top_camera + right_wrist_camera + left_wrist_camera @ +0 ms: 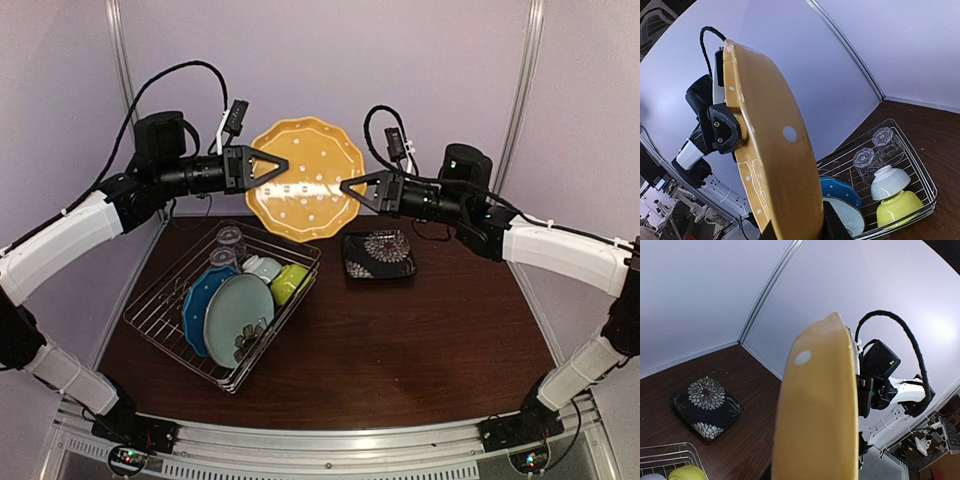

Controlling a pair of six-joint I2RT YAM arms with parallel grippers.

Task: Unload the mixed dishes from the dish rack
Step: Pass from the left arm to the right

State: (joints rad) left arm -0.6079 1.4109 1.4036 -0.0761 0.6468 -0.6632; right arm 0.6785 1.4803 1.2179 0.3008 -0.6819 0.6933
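In the dish rack (150, 325) at the near left, a pale teal flower-marked plate (238, 315) and a blue dotted plate (200, 300) are standing on edge. A lime-green bowl (290, 282), a small pale bowl (264, 267) and two clear glasses (230, 240) are sitting behind them. Farther back, a dark patterned plate (379, 254) is lying on the table (400, 340). Above the table, the left gripper (280, 165) and right gripper (345, 186) are pinching opposite rims of the orange-yellow dotted plate (305, 180), holding it aloft.

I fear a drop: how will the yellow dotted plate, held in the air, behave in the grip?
The yellow dotted plate looks stiff and glazed, so probably slippery at the rim. Pinched only at opposite edges by the left tool and right tool, it might pivot. Likely breakable.
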